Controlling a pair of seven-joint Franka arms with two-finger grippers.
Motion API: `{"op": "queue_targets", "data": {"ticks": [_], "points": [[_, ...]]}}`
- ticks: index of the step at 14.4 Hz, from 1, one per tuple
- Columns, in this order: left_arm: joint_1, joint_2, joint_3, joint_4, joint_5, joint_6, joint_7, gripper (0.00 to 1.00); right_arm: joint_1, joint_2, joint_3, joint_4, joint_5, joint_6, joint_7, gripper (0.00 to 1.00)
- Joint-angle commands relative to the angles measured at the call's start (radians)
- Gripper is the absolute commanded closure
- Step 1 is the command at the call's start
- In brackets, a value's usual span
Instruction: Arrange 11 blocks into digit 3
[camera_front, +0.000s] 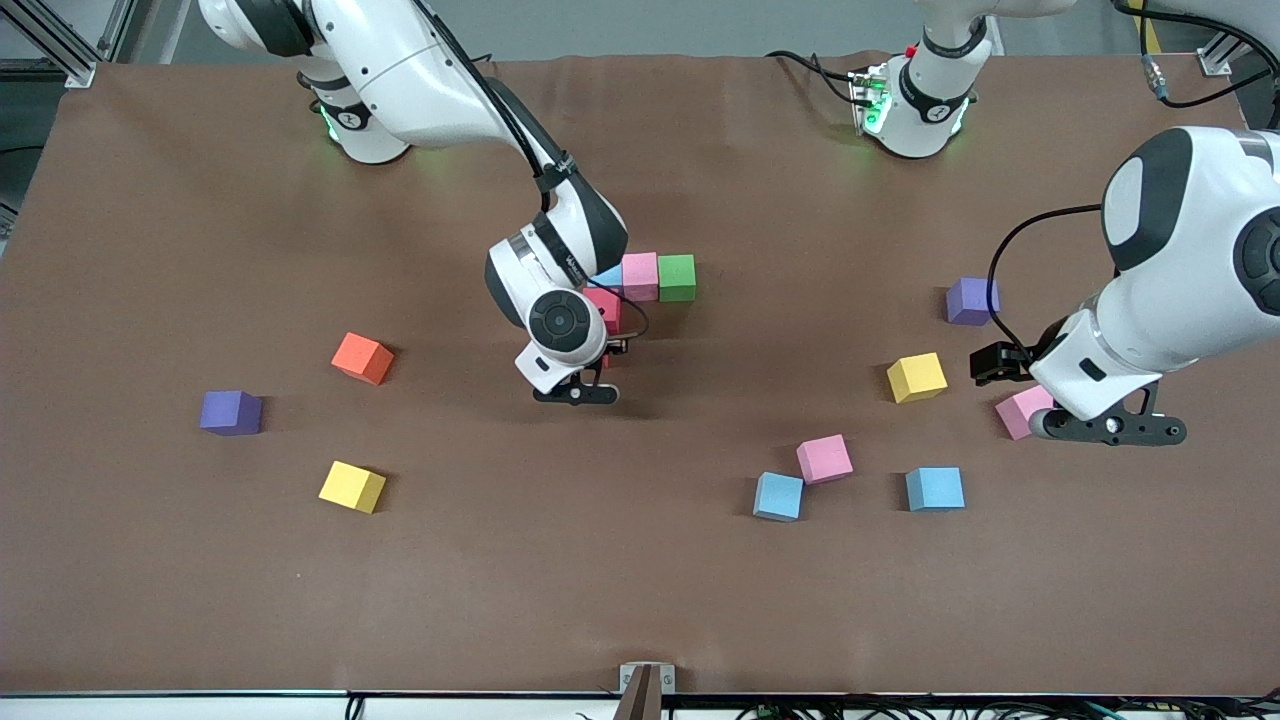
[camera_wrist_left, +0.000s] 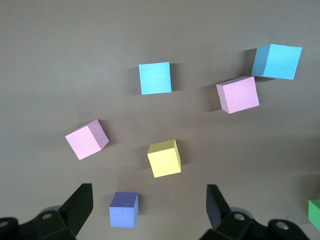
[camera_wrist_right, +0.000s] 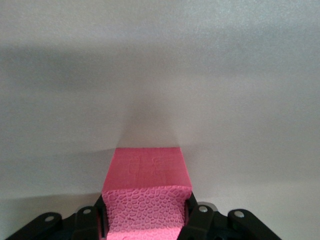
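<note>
A row of light blue (camera_front: 608, 278), pink (camera_front: 640, 276) and green (camera_front: 677, 277) blocks lies mid-table, with a red block (camera_front: 603, 308) touching the light blue one. My right gripper (camera_front: 578, 392) (camera_wrist_right: 145, 215) is low beside that red block, shut on another red block (camera_wrist_right: 145, 190) that the hand mostly hides in the front view. My left gripper (camera_front: 1110, 430) (camera_wrist_left: 149, 207) hangs open over the table by a loose pink block (camera_front: 1020, 412) (camera_wrist_left: 87, 139). Loose blocks: yellow (camera_front: 916, 377) (camera_wrist_left: 164, 158), pink (camera_front: 824, 458) (camera_wrist_left: 238, 94), two light blue (camera_front: 778, 496) (camera_front: 934, 489), orange (camera_front: 362, 357), yellow (camera_front: 352, 486).
A purple cube (camera_front: 972, 300) (camera_wrist_left: 123, 209) sits toward the left arm's end of the table, and another purple cube (camera_front: 231, 412) toward the right arm's end. Bare brown table (camera_front: 560, 560) stretches along the edge nearest the front camera.
</note>
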Motion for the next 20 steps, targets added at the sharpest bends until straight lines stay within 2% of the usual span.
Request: {"op": "queue_targets", "data": {"ticks": [1,20], "points": [[0.001,-0.020,0.001,-0.011,0.003,0.005,0.016,0.00,0.018,0.002,-0.006,-0.025,0.017,0.061,-0.016,0.61],[0.001,-0.021,0.001,-0.014,0.003,0.003,0.016,0.00,0.034,0.011,-0.006,-0.025,0.022,0.086,-0.014,0.61]]}}
